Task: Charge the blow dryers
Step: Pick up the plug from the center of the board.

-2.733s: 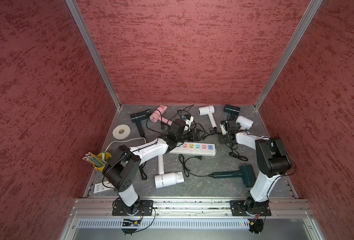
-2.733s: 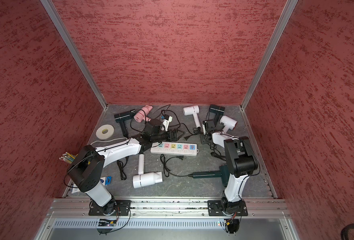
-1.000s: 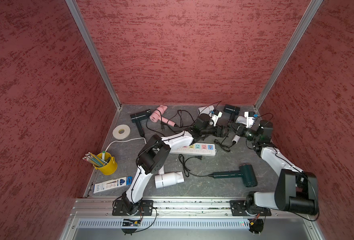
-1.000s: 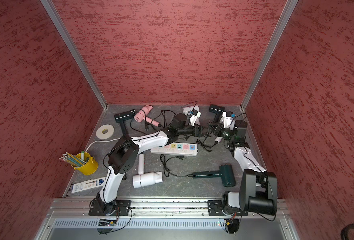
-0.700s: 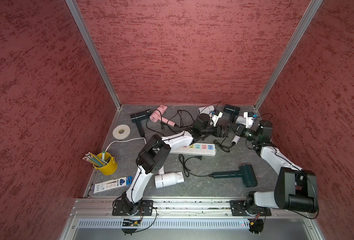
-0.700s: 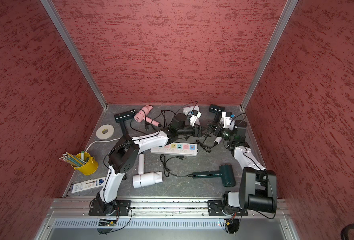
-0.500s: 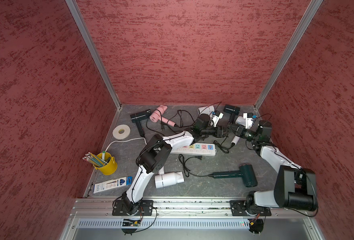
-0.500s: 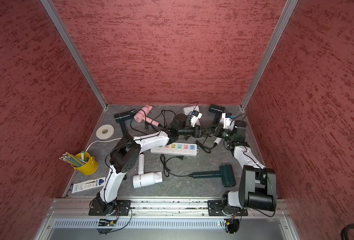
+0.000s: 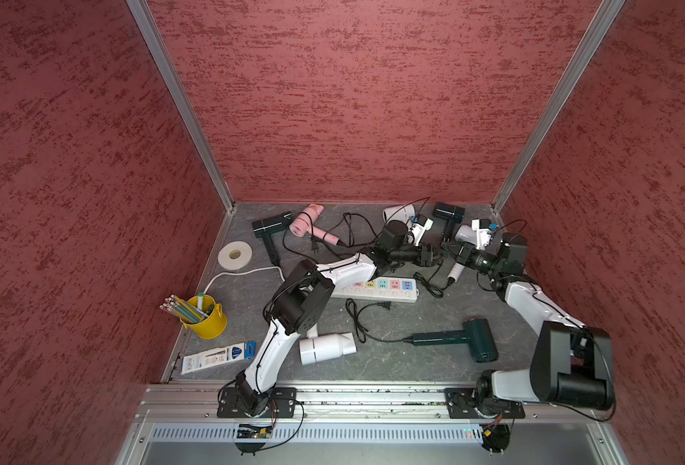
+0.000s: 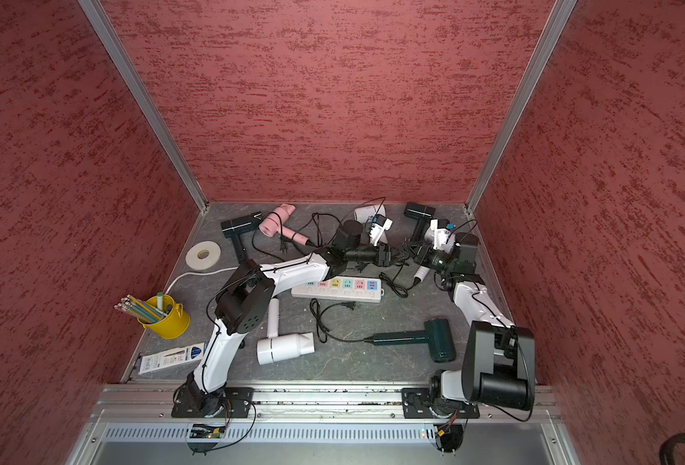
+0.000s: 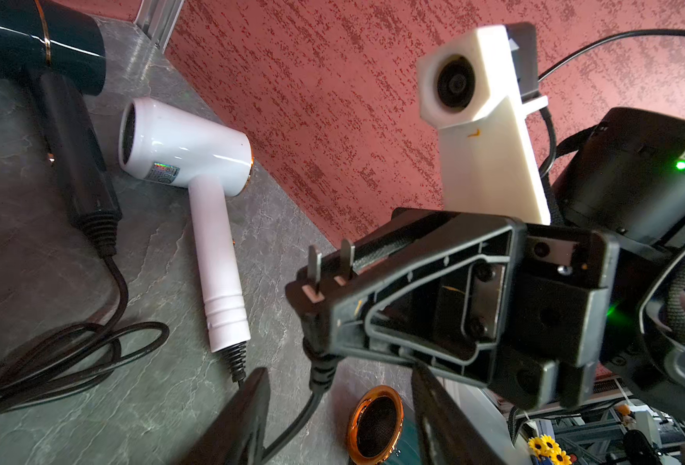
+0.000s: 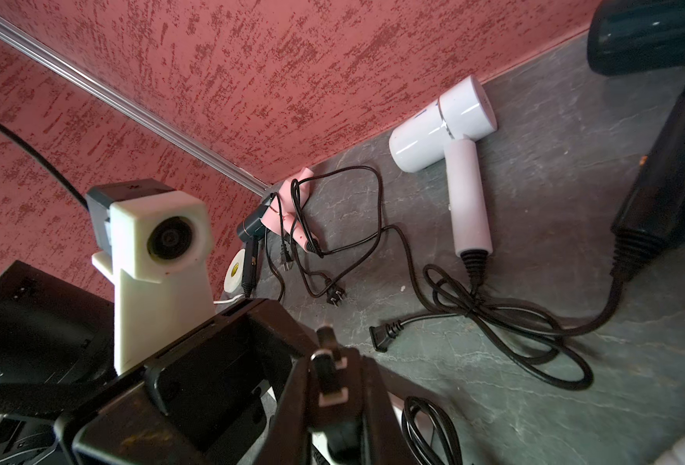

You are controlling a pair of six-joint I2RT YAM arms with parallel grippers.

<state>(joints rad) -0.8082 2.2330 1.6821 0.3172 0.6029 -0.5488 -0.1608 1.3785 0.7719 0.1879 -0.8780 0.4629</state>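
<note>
Change: right pincer (image 9: 447, 247) and left pincer (image 9: 436, 256) have met just beyond power strip (image 9: 377, 289). Right clamps a plug (image 11: 324, 282); left stands open round its cord (image 11: 304, 410). Loose blow dryers (image 9: 324, 348) lie around strip; plugging in likely comes next.

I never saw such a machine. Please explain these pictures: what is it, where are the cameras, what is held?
Two white and black robot arms, left and right, stand at the front of a grey table. Two pictures look down; two come from wrist cameras. There lie corded hair dryers, such as a pink hair dryer and a dark green hair dryer, a long white power strip with pastel sockets, a yellow pencil bucket and a white tape roll. The right gripper is shut on a black two-pronged plug; the left gripper is open around its cord.
</note>
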